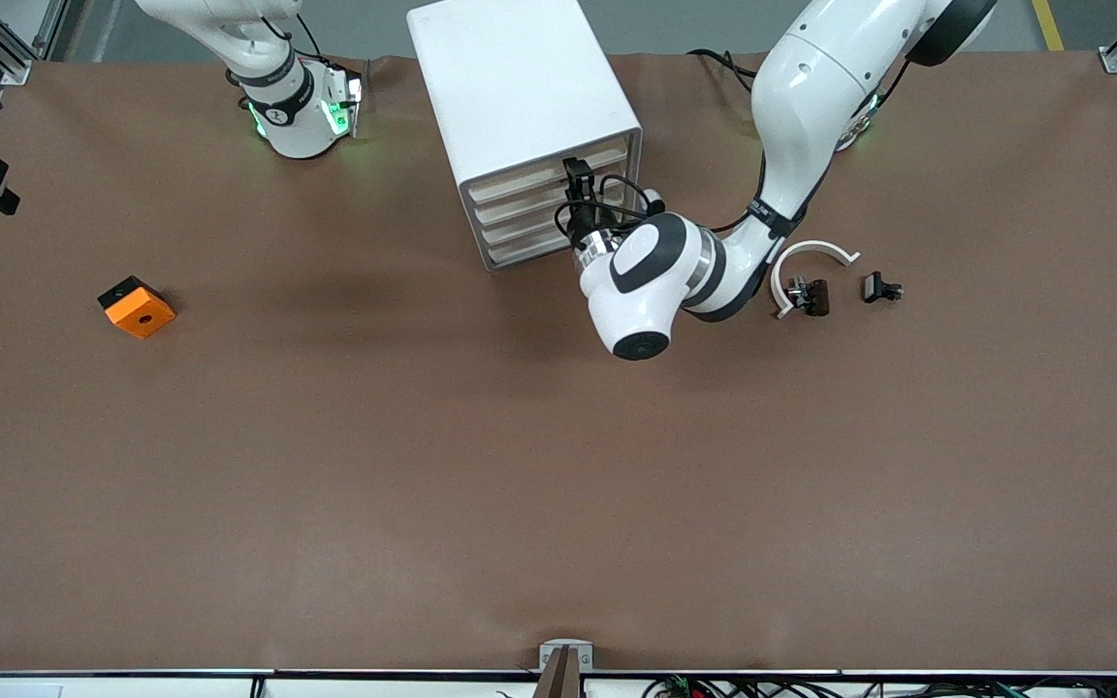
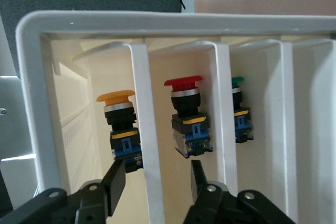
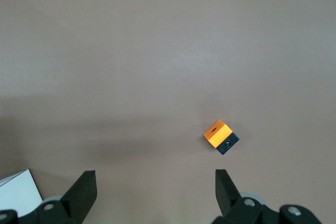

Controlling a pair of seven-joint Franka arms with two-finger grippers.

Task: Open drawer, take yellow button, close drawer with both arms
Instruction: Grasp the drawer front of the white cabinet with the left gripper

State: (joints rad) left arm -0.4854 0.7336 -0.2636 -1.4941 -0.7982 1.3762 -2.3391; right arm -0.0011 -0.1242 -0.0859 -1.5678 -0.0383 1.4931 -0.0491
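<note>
Orange block (image 1: 137, 306) nearest; cabinet (image 1: 524, 116), white arc (image 1: 809, 266) farther.

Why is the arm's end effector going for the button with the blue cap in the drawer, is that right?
Not quite. No button there has a blue cap. In the left wrist view the left end effector straddles a divider in the drawer, between the yellow button and the red button.

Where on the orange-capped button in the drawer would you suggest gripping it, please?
Probably the black body under the cap of the orange-capped button, coming straight in from the open side of the drawer: dividers flank it closely, and the mushroom cap overhangs the narrower body.
</note>
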